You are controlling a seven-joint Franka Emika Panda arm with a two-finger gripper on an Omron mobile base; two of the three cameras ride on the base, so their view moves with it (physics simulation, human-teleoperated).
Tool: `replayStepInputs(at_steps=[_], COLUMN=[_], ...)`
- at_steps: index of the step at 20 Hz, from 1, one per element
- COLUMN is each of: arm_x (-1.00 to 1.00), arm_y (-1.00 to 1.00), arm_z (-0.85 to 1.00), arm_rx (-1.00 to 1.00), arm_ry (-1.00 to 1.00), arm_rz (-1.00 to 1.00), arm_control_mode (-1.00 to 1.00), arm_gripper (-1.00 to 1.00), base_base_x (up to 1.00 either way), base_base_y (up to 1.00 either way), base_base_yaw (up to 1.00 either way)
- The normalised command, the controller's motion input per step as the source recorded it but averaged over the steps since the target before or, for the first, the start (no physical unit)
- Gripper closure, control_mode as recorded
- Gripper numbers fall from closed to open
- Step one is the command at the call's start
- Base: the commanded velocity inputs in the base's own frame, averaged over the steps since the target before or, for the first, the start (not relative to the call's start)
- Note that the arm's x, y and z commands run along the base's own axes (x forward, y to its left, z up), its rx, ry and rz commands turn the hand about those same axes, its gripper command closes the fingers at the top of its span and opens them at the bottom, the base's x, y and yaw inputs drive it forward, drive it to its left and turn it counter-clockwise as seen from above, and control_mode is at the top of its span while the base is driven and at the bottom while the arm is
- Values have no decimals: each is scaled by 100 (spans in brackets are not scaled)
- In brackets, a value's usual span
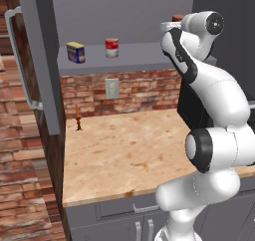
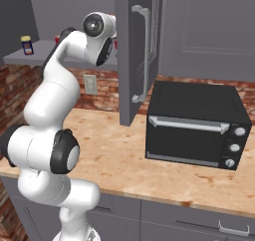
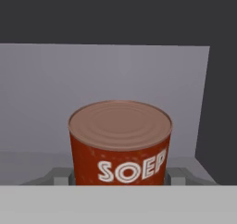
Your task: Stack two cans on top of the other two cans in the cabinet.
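Hand view: orange-red can (image 3: 120,144) lettered "SOEP", centre frame, grey fingers (image 3: 59,176) pinching it from either side; grey cabinet (image 3: 46,89) wall behind.

Left base view: cabinet shelf across upper frame carries blue-and-yellow can (image 1: 75,52) at upper left and one red-and-white can (image 1: 112,48) beside it, apart. White arm at right hides the shelf's right end. Open door with silver handle (image 1: 20,60) at left edge.

Right base view: black toaster oven (image 2: 196,125) on surface (image 2: 124,155), right.
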Motion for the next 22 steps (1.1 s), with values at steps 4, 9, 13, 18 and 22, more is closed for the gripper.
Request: replayStepInputs(at_steps=[4, 9, 13, 18, 22], arm_x=[1, 4, 3, 1, 1], arm_y=[-14, -8, -4, 0, 0], arm_z=[-8, -10, -13, -14, -4], arm_rx=[1, 0, 0, 0, 0], arm_ry=[2, 0, 0, 0, 0], arm_rz=[0, 0, 0, 0, 0], arm_control_mode=[-100, -100, -100, -100, -100], arm_gripper=[100, 100, 100, 100, 100], base_base_x=[0, 0, 0, 0, 0], base_base_y=[0, 0, 0, 0, 0], base_base_yaw=[0, 0, 0, 0, 0])
